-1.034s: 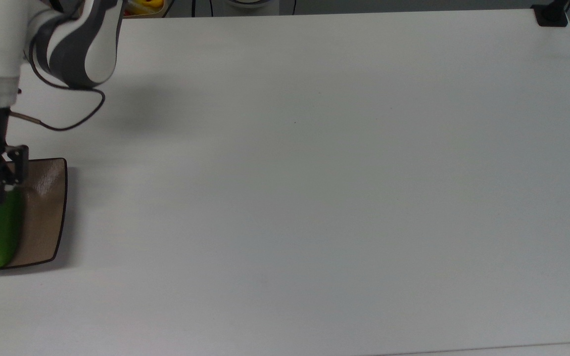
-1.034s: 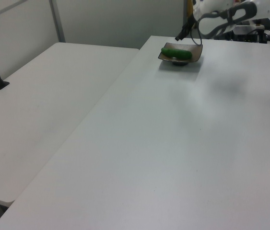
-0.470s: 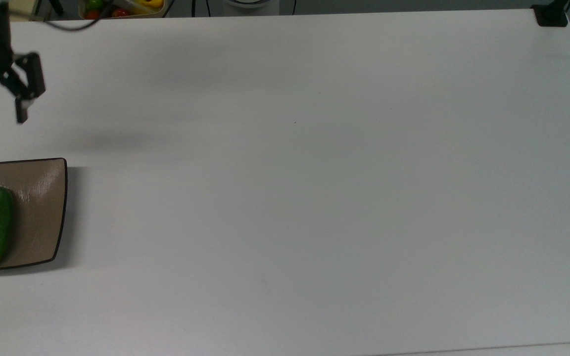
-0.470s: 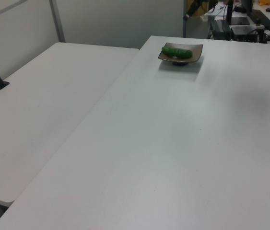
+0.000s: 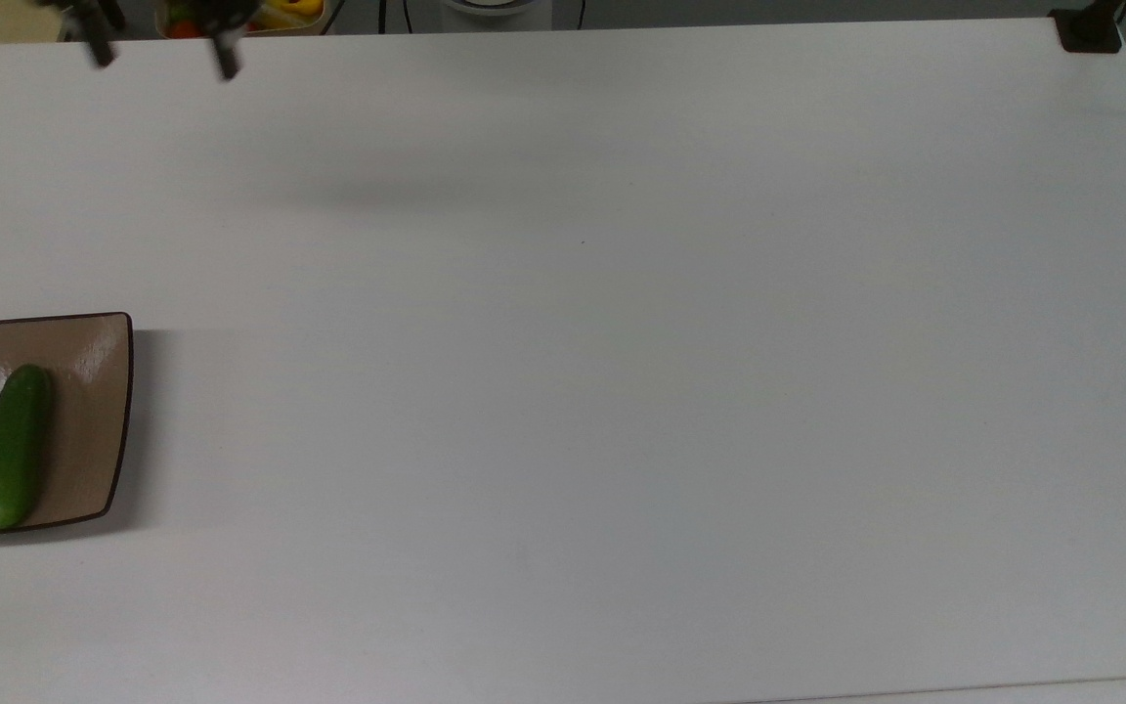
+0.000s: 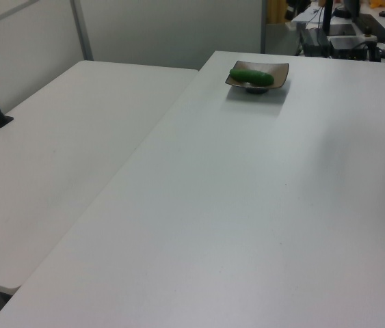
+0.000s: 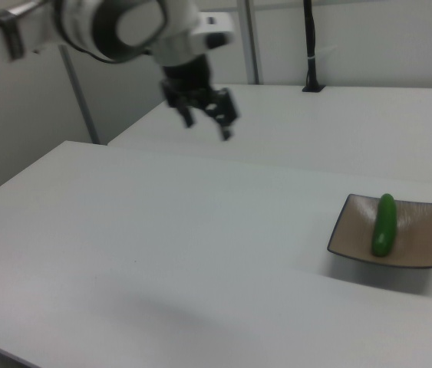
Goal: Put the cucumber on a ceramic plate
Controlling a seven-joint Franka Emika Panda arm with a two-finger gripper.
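The green cucumber [image 5: 16, 445] lies flat on the tan-brown ceramic plate [image 5: 94, 411] at the top view's left edge. It also lies on the plate [image 6: 277, 74] as the cucumber [image 6: 251, 76] in the left view, and on the plate [image 7: 415, 245] as the cucumber [image 7: 384, 224] in the right view. My gripper [image 5: 162, 54] hangs open and empty at the top view's upper left, far from the plate. In the right view the gripper [image 7: 208, 123] is high above the table, well to the left of the plate.
The white table [image 5: 622, 372] spreads wide to the top view's right of the plate. A bin with coloured items [image 5: 260, 14] sits past the far edge. A black post base [image 5: 1089, 29] stands at the far right corner. A second white table [image 6: 62, 150] adjoins in the left view.
My gripper let go of the cucumber, rose off the plate and swung away toward the top view's upper edge. The cucumber settled slightly on the plate.
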